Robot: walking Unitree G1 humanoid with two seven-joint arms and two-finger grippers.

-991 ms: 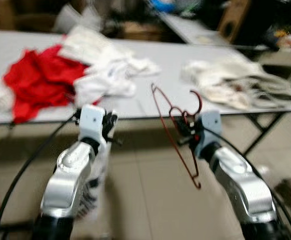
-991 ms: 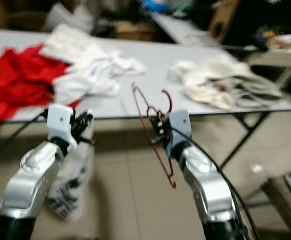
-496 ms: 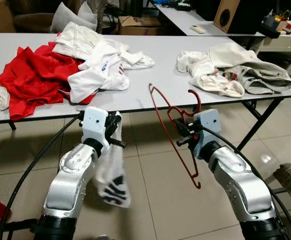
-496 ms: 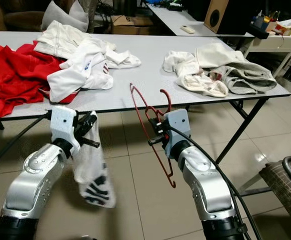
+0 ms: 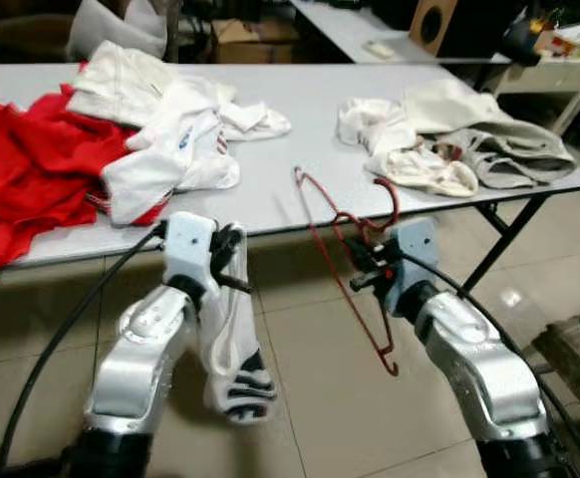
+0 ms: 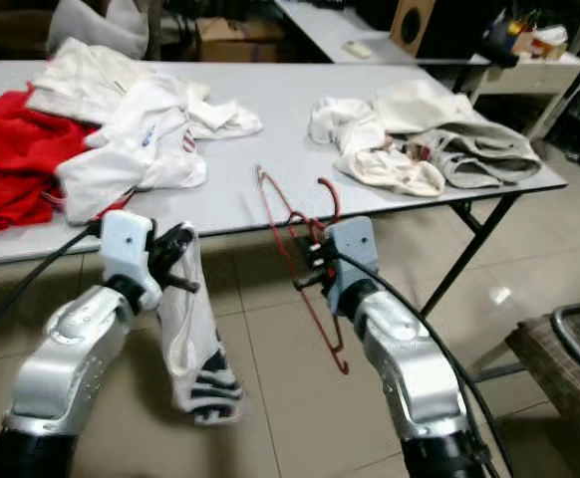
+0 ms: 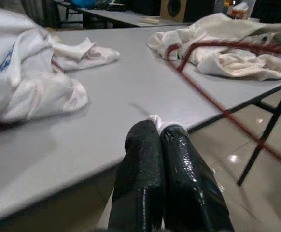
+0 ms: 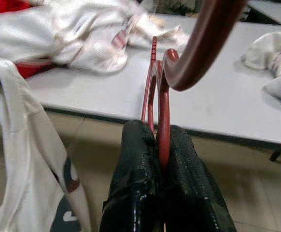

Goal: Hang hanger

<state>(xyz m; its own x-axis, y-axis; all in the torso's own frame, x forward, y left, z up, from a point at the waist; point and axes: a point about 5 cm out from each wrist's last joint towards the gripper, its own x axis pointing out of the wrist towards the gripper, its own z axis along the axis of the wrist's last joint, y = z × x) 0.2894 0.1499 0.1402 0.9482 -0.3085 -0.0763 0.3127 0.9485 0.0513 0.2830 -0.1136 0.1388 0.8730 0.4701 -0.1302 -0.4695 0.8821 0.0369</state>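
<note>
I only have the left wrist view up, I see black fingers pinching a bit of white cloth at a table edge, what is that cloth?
Observer: A white garment with dark stripes at its bottom, hanging from the left gripper toward the floor.
Operator: And that red rod crossing my view?
Observer: A red hanger, clamped in the right gripper, hook uppermost.
Operator: Is the garment on the hanger yet?
Observer: No, they hang apart, garment to the robot's left of the hanger, both in front of the grey table.
</note>
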